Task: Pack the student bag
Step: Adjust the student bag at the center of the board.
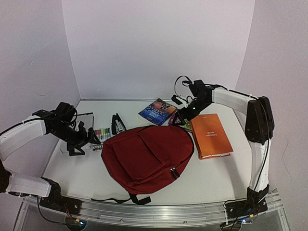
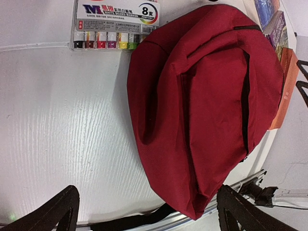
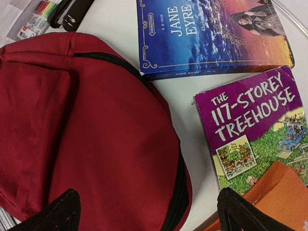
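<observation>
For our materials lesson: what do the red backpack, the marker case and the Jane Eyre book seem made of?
Student bag: matte woven fabric; fine weave, soft folds and stitched seams show.
Marker case: probably clear plastic with a printed card; its contents show through.
Jane Eyre book: paper, with a printed, seemingly smooth cover; likely paperback.

Robotics lab test cell: a white table (image 1: 211, 180) is sitting boxed in by plain pale wall panels (image 1: 154, 48), which are meeting behind its far corners. An aluminium rail (image 1: 159, 211) is running along the table's near edge, carrying the left arm (image 1: 24, 134) and the right arm (image 1: 255, 120) at its two ends. A dark red backpack (image 1: 147, 156), a marker set (image 2: 115, 24) and a Jane Eyre paperback (image 3: 211, 33) are lying spread across the tabletop.
</observation>
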Controlling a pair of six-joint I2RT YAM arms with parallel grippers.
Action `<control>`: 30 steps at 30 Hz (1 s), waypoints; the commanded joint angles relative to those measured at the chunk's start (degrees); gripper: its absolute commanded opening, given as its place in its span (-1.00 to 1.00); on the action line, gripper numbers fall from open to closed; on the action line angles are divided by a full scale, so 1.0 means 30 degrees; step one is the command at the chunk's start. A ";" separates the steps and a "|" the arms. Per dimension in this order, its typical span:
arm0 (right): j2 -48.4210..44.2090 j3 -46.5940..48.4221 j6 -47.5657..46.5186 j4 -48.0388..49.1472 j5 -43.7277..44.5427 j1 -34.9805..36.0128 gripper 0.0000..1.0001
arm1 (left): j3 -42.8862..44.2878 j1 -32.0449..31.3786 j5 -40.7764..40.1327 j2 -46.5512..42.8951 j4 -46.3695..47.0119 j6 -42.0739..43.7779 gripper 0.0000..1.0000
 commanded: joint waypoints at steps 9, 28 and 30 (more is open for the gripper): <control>0.3835 0.2874 0.0122 -0.0436 0.0604 0.0136 0.93 | -0.3549 -0.1006 0.1206 0.0292 0.6512 -0.2912 0.81; 0.1537 0.0500 0.0645 -0.1325 -0.1052 0.0137 -0.86 | -0.0997 -0.1269 0.1665 0.5062 0.9546 -0.2735 -0.86; 0.0756 0.0171 0.1008 -0.1539 -0.1427 0.0135 -1.00 | 0.0006 -0.1282 0.1400 0.4983 0.8619 -0.2389 -0.99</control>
